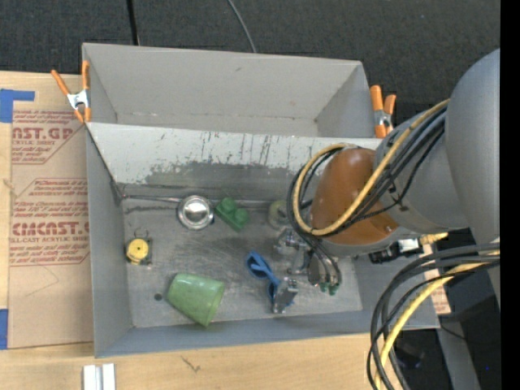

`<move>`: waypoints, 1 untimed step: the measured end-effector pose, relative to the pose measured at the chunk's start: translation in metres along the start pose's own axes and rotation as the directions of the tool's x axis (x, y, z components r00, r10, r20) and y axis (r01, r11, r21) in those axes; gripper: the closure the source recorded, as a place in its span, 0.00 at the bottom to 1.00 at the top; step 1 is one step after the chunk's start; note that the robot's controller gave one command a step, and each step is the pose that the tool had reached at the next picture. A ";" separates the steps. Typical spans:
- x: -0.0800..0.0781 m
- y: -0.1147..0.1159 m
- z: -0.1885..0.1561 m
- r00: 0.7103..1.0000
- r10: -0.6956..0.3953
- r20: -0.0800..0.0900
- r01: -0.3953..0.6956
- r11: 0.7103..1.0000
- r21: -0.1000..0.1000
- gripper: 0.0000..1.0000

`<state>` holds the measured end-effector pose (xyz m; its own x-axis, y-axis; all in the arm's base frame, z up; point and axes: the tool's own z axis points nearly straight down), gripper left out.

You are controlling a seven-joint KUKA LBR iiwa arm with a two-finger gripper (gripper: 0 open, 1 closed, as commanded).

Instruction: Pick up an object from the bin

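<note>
Low, pincer beside blue piece, near bin wall.

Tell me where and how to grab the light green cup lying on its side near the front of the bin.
Probably take the cup across its body, about midway along, coming straight down from above. It lies tipped on its side on the floor of the bin, so both flanks are free, while the front wall sits close beside it and would crowd a sideways approach.

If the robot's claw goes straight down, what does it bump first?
Probably the small blue thing lying right beside the gripper. Depth is unclear, so it might just meet the grey bin floor.
</note>
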<state>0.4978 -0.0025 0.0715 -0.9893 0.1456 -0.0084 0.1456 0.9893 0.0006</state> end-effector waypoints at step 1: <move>0.013 0.013 -0.029 0.981 0.193 -0.008 -0.193 0.981 0.001 0.00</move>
<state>0.4868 0.0124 0.0999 -0.9425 0.3342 -0.0002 0.3342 0.9425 0.0014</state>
